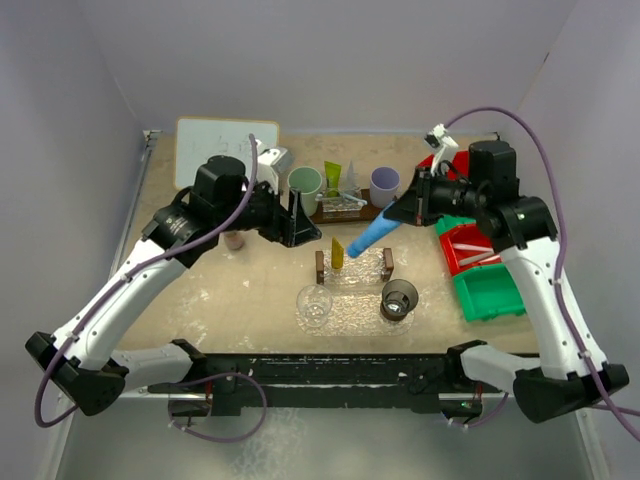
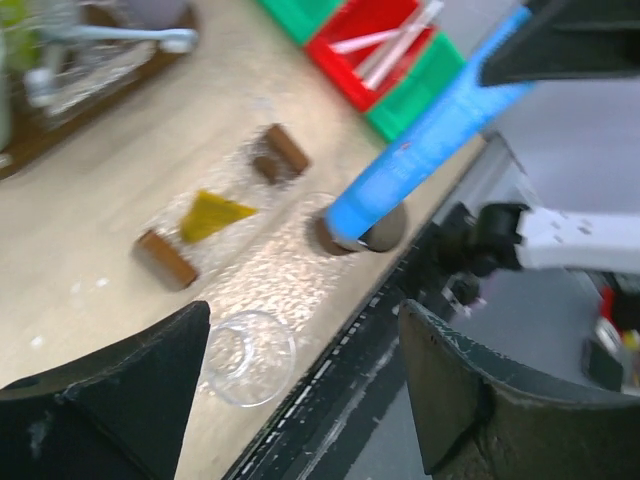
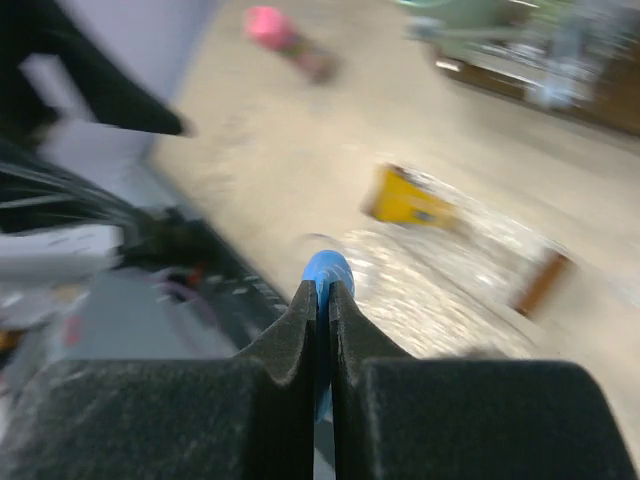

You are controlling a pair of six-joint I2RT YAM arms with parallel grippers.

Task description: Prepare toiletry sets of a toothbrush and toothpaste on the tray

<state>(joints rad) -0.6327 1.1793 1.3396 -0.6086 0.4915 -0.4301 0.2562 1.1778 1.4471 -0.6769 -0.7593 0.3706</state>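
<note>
closest to the right wrist lens, the right gripper [image 3: 322, 295] has its two dark fingers pressed together on the flat end of the blue tube [image 3: 326, 272], which hangs beyond them toward the table. the tube slants down from the right over the clear tray [image 1: 350, 318]. its cap end is near the low rack [image 1: 387, 262], where a yellow tube [image 1: 338, 252] stands in the left slot. the left gripper [image 2: 305, 345] is spread wide with nothing between its fingers, hovering just left of the rack.

the step in hand looks like seating the blue tube in the free slot beside the yellow one. done well, the wrist would bring the tube more upright and lower it cap first between the yellow tube and the rack's right block. it would let go only once the tube bears on the rack. the dark cup [image 1: 399, 298] just in front is the thing to avoid nudging.

the top view gives the tube's line against the rack, which the smeared right wrist view cannot. the left wrist view shows the cap end overlapping the dark cup, possibly above it rather than touching. only the right wrist view shows the pinch itself.
</note>
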